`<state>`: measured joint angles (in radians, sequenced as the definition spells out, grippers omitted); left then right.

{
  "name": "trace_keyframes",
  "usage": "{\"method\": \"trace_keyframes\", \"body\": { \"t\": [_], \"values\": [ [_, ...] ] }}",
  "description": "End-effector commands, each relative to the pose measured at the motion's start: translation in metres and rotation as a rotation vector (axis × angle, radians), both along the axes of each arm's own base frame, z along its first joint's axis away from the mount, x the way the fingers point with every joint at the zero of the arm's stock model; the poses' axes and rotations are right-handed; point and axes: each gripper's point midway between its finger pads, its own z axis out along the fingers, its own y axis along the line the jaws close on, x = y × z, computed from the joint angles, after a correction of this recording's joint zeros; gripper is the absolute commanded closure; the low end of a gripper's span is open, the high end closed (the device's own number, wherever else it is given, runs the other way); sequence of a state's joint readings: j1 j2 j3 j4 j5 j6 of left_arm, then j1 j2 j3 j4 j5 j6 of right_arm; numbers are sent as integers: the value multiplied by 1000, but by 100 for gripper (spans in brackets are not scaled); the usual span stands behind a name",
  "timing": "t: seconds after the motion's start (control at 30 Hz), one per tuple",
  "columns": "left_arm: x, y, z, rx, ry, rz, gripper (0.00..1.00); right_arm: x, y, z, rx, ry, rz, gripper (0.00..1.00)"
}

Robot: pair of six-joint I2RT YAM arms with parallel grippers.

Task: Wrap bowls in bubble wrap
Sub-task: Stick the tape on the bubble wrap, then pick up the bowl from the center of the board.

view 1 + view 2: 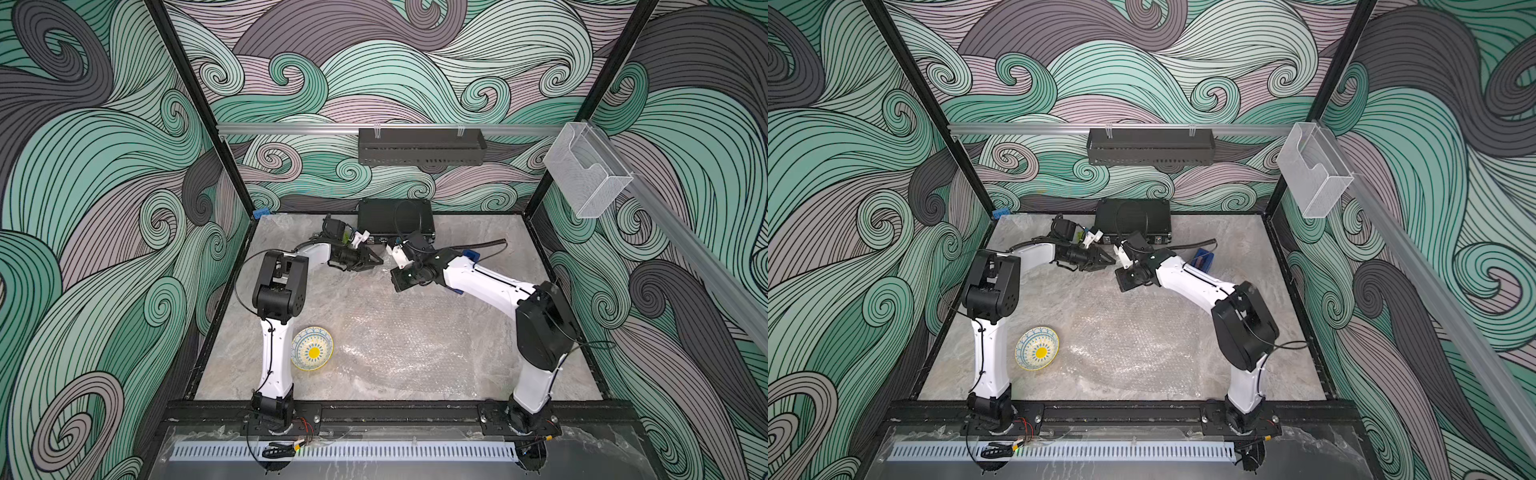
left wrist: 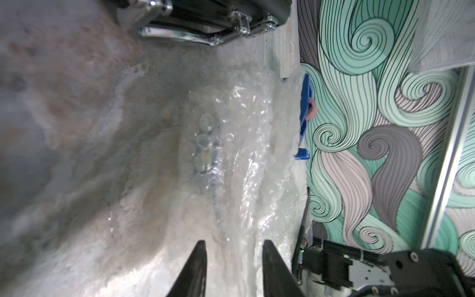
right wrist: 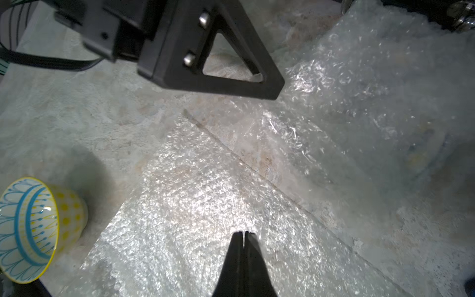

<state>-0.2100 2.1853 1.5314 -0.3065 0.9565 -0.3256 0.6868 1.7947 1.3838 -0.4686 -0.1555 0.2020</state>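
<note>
A cream bowl (image 1: 312, 348) with a yellow rim and blue pattern stands on the marble table, front left, beside my left arm; the right wrist view shows the bowl (image 3: 28, 228) too. A flat sheet of bubble wrap (image 1: 399, 332) lies mid-table. Further back lies a crumpled bubble wrap bundle (image 2: 252, 133); a blurred blue-patterned shape (image 2: 205, 154) shows through it. My left gripper (image 2: 234, 243) is open just in front of the bundle, nothing between its fingers. My right gripper (image 3: 243, 232) is shut and empty above the flat sheet (image 3: 195, 205), close to the left gripper (image 1: 379, 261).
A black case (image 1: 395, 218) stands at the back wall. A blue holder (image 1: 1204, 259) sits by the right arm. A black rack (image 1: 422, 146) and a clear holder (image 1: 586, 170) hang on the rails above. The two wrists nearly meet at the back centre.
</note>
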Motion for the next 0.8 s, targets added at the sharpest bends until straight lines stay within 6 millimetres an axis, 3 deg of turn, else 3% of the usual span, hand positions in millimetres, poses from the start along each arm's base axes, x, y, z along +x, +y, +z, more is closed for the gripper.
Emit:
{"method": "trace_keyframes", "body": {
  "t": [0.0,0.1,0.33,0.5,0.63,0.77],
  "values": [
    [-2,8,15,11,-11,30,50,-13,0,3,64,41,-12,97],
    [0,15,24,29,-30,77,41,-22,-3,5,95,48,-22,97],
    [5,49,46,81,-44,269,36,-34,-13,6,117,47,-44,97],
    [-21,90,62,194,-45,470,36,-46,-10,17,211,61,-46,95],
    [-65,144,79,308,-38,707,35,-65,24,25,404,148,-17,68],
    [-114,177,106,412,-81,814,35,-94,85,17,378,253,83,53]
  ]
}}
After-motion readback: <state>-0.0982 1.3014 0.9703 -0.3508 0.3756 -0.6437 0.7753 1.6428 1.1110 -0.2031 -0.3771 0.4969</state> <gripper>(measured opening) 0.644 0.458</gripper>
